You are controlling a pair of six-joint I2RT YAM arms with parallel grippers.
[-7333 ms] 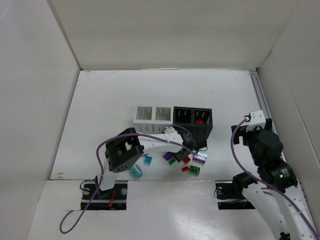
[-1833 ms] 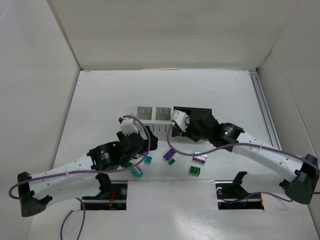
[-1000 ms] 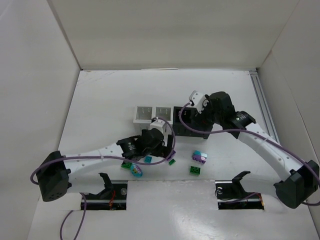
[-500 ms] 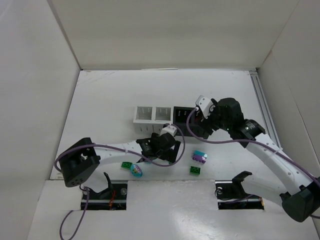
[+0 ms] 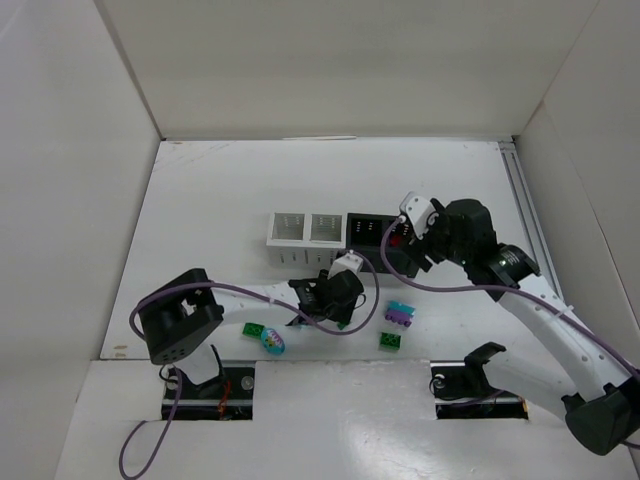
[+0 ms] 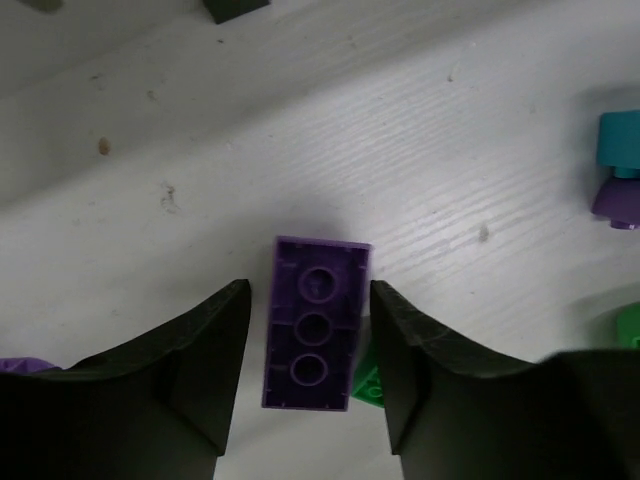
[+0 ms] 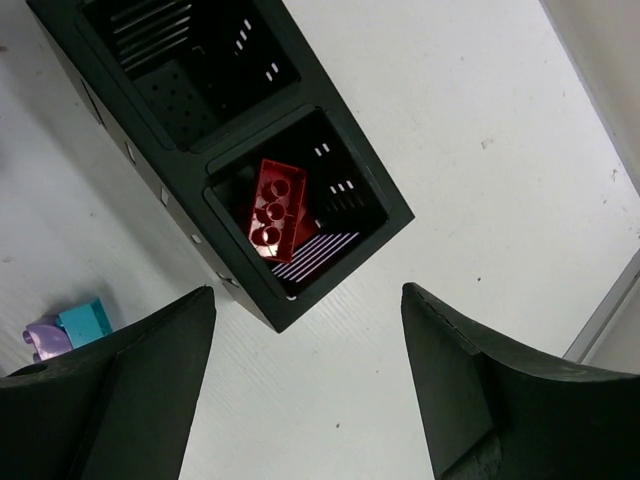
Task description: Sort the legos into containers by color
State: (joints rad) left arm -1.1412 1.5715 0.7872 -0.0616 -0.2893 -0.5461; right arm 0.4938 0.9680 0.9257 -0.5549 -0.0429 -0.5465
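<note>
My left gripper (image 5: 341, 306) (image 6: 308, 292) is open and low over the table, its fingers on either side of an upside-down purple lego (image 6: 317, 338). The right finger looks close against it; there is a gap at the left finger. A green lego (image 6: 366, 386) peeks out behind it. My right gripper (image 5: 401, 241) (image 7: 305, 292) is open and empty above the black container (image 5: 372, 262) (image 7: 255, 290). Red legos (image 7: 274, 210) lie in that container's right compartment. A teal and purple piece (image 5: 400, 313) (image 7: 68, 326) (image 6: 620, 165) and a green lego (image 5: 388, 341) lie to the right.
A white container with two compartments stands left of the black one. A green lego (image 5: 254, 330) and a teal rounded piece (image 5: 272, 342) lie near the front edge on the left. The black container's left compartment (image 7: 205, 65) looks empty. Walls enclose the table.
My left gripper has moved right from the front-left legos and come down around the purple lego. My right gripper has drawn back a little to the right over the black container.
</note>
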